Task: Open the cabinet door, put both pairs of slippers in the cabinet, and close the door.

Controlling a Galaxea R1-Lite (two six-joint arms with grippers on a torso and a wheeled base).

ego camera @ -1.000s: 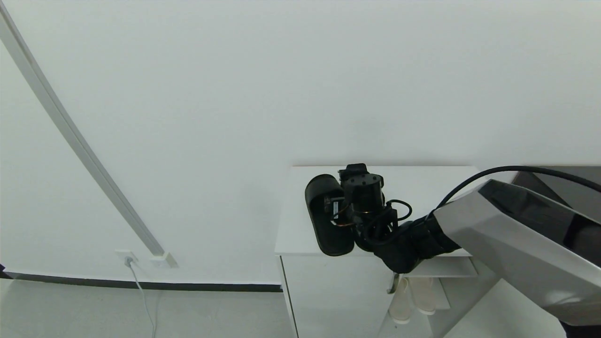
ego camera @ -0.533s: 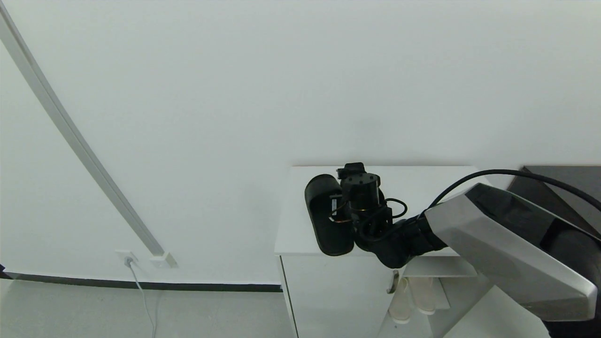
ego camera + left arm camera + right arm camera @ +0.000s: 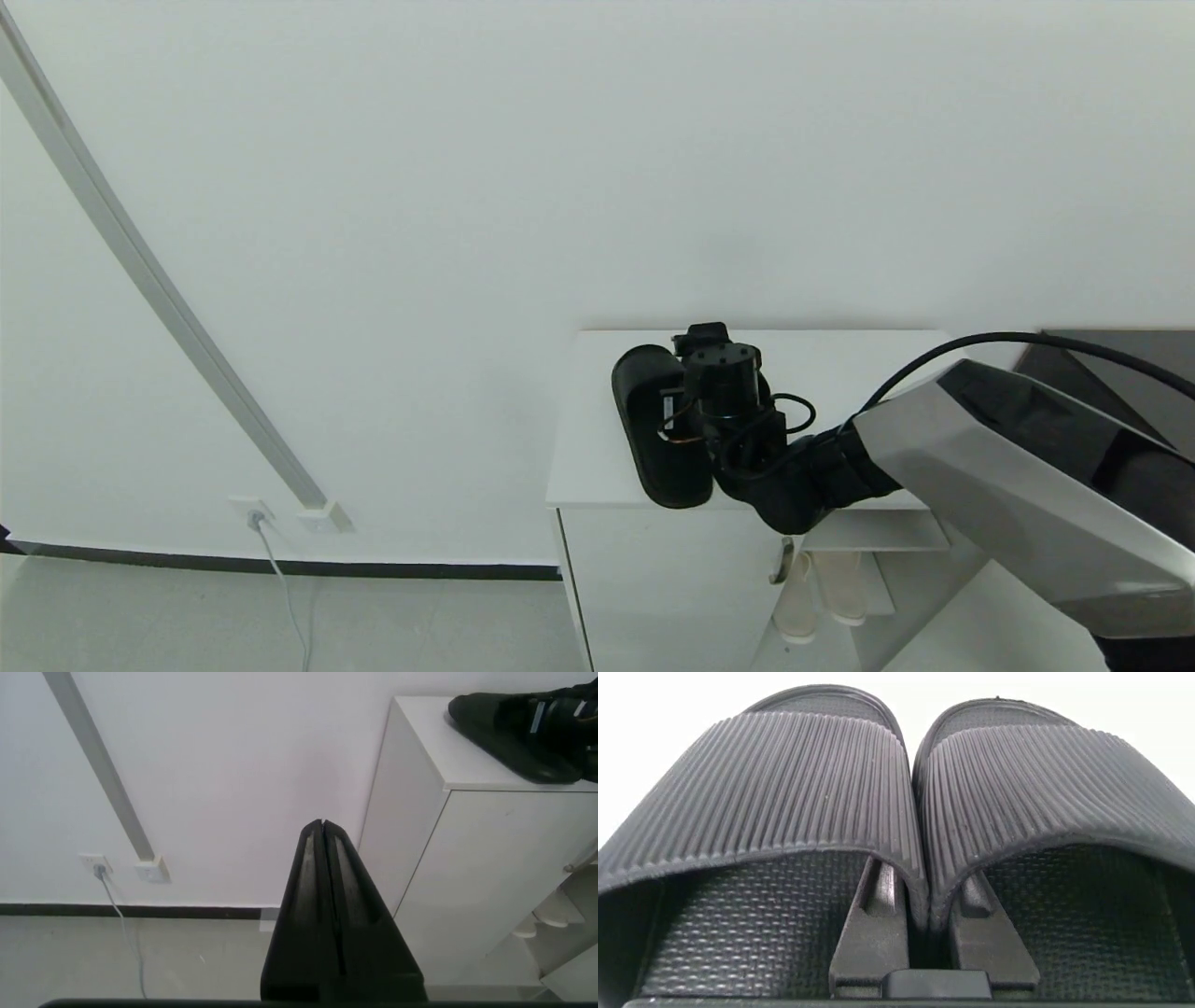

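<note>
A pair of black slippers (image 3: 658, 462) is at the left front part of the white cabinet's top (image 3: 840, 359), and whether it rests on the top or hangs just above I cannot tell. My right gripper (image 3: 674, 422) is shut on the pair. In the right wrist view its fingers (image 3: 868, 924) reach under both ribbed straps and pinch the slippers' (image 3: 785, 793) inner walls together. A pair of white slippers (image 3: 822, 597) stands on a shelf inside the cabinet behind the open right door (image 3: 971, 621). My left gripper (image 3: 322, 831) is shut and empty, left of the cabinet (image 3: 467, 859).
The cabinet's left door (image 3: 667, 588) is shut, with a handle (image 3: 780, 562) at its inner edge. A slanted cable duct (image 3: 140, 271) runs down the wall to a socket (image 3: 250, 511) with a cord. Open floor lies left of the cabinet.
The right arm swayed a little left and back. The black slippers now sit slightly farther right. The left gripper's earlier state is not shown.
</note>
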